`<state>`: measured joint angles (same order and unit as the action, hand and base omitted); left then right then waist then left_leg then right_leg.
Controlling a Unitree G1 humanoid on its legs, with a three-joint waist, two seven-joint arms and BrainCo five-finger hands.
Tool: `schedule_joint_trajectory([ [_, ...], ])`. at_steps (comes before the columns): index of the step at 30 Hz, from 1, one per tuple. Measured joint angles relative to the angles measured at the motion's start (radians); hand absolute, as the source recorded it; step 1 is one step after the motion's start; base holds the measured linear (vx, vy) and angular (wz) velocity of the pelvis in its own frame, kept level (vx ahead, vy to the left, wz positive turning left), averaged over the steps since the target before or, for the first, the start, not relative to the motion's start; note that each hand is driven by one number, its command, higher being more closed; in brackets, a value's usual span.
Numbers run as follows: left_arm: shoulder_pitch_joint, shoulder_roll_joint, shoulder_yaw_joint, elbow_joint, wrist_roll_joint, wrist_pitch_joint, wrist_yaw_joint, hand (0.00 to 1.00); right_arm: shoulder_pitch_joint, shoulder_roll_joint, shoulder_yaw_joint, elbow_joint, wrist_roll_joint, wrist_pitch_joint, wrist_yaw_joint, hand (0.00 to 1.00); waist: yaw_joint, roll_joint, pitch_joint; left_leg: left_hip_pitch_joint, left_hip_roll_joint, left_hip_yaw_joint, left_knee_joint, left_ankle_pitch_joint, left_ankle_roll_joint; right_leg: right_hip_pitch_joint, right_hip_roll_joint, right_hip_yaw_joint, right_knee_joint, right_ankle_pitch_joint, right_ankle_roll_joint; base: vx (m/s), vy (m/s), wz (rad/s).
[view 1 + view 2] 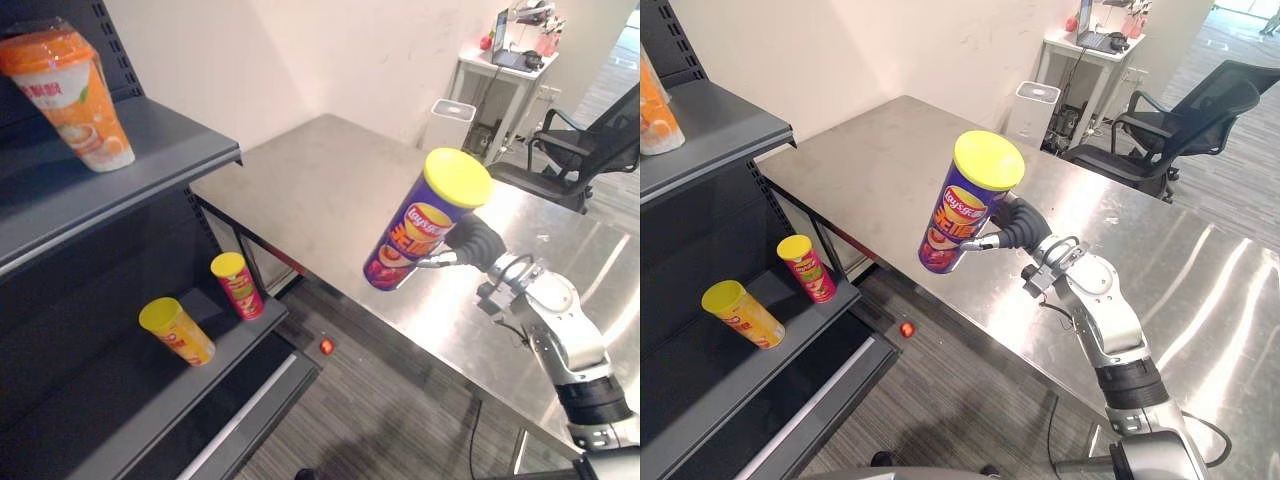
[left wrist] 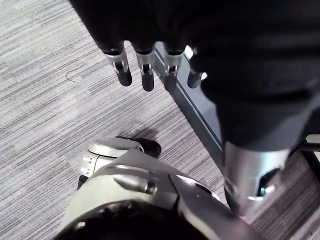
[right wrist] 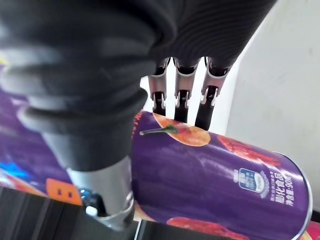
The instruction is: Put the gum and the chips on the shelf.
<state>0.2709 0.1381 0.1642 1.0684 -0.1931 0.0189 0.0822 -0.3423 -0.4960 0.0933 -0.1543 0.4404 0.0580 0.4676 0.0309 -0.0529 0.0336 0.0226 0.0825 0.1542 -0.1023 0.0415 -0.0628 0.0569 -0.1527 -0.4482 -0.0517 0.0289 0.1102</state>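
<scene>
Grey striped floor [image 2: 45, 100] lies below the left robot hand [image 2: 146, 70], which hangs low at the robot's side, released, its fingers straight and holding nothing. Further out, the right robot hand [image 1: 1018, 228] is grasping the chips can [image 1: 962, 212], a purple tube with a yellow lid. In the right wrist view its fingers [image 3: 181, 107] lie curled over the can's side, with the thumb on the other side. The can is up in the air and tilted, lid uppermost, above the near edge of the steel bench [image 1: 320, 190], well apart from the shelf [image 1: 120, 400] on the robot's left. A small red object [image 1: 326, 346] lies on the floor between shelf and bench. On the shelf's lower board stand a yellow tube [image 1: 178, 330] and a red tube [image 1: 238, 285], both yellow-lidded, near each other but not touching. Neither is the gum. An orange-lidded cup [image 1: 70, 95] stands on the upper board. Beyond the bench's far end are a white bin [image 1: 447, 122], a black office chair [image 1: 580, 150] and a white desk [image 1: 480, 65] with a laptop [image 1: 505, 45] on it
</scene>
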Motion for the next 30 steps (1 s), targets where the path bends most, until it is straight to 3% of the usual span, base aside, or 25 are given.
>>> schedule_joint_trajectory([
  [9,0.011,-0.004,-0.001,0.006,-0.001,-0.025,0.000,0.00,0.085,0.002,0.001,-0.004,-0.002,0.000,0.000,1.00,0.010,-0.001,-0.014,0.019,-0.007,0.006,0.000,0.000,0.002,-0.007,-0.016,0.016,0.044,-0.010,-0.004,0.00,0.011,-0.03],
  [12,0.011,-0.004,-0.002,0.006,0.000,-0.033,0.000,0.00,0.091,0.003,0.001,-0.004,-0.003,-0.003,0.000,1.00,0.010,-0.001,-0.011,0.015,-0.022,0.001,0.000,0.000,0.007,-0.052,-0.051,0.019,0.144,-0.052,-0.002,-0.04,0.042,0.06],
  [17,0.010,0.012,-0.005,0.002,0.000,-0.039,0.001,0.00,0.100,0.008,0.009,-0.037,-0.008,-0.016,-0.001,1.00,0.022,-0.033,0.005,0.011,-0.064,-0.049,-0.001,-0.002,0.014,-0.098,-0.123,0.003,0.301,-0.150,-0.005,-0.05,0.036,0.31],
  [19,0.009,0.019,-0.008,-0.002,-0.004,-0.034,0.009,0.00,0.115,0.032,0.014,-0.063,-0.009,-0.040,-0.002,1.00,0.018,-0.043,0.005,-0.025,-0.063,-0.121,-0.001,0.006,0.015,-0.105,-0.062,0.094,0.273,-0.172,0.006,-0.04,-0.033,0.63],
  [21,0.007,0.022,-0.009,-0.007,-0.026,-0.029,0.011,0.00,0.132,0.035,0.013,-0.079,-0.009,-0.051,-0.003,1.00,-0.006,-0.054,-0.001,-0.054,-0.062,-0.197,-0.001,0.029,0.019,-0.089,0.003,0.184,0.230,-0.181,0.000,0.05,-0.094,1.11],
  [22,0.007,0.023,-0.009,-0.013,-0.029,-0.024,0.012,0.00,0.146,0.033,0.011,-0.079,-0.009,-0.053,-0.011,1.00,-0.003,-0.051,0.002,-0.067,-0.063,-0.255,-0.001,0.045,0.021,-0.071,0.044,0.240,0.203,-0.187,-0.011,0.11,-0.118,1.34],
  [24,-0.001,0.022,-0.010,-0.014,-0.028,-0.013,0.016,0.00,0.153,0.034,0.011,-0.070,-0.008,-0.056,-0.029,1.00,0.005,-0.064,0.004,-0.082,-0.068,-0.313,0.000,0.065,0.018,-0.066,0.057,0.239,0.220,-0.188,-0.028,0.10,-0.072,1.10],
  [27,-0.003,0.020,-0.004,-0.014,-0.029,-0.006,0.028,0.00,0.154,0.034,0.007,-0.050,-0.008,-0.088,-0.042,1.00,0.010,-0.053,0.021,-0.111,-0.078,-0.402,0.006,0.094,0.010,-0.062,0.067,0.267,0.243,-0.207,-0.056,0.04,-0.012,0.91],
  [30,0.012,0.007,0.002,-0.012,-0.041,-0.001,0.030,0.00,0.153,0.042,0.005,-0.032,-0.008,-0.107,-0.039,1.00,0.043,-0.045,0.027,-0.109,-0.082,-0.442,0.003,0.100,0.001,-0.042,0.074,0.243,0.243,-0.227,-0.061,-0.04,-0.051,0.49],
])
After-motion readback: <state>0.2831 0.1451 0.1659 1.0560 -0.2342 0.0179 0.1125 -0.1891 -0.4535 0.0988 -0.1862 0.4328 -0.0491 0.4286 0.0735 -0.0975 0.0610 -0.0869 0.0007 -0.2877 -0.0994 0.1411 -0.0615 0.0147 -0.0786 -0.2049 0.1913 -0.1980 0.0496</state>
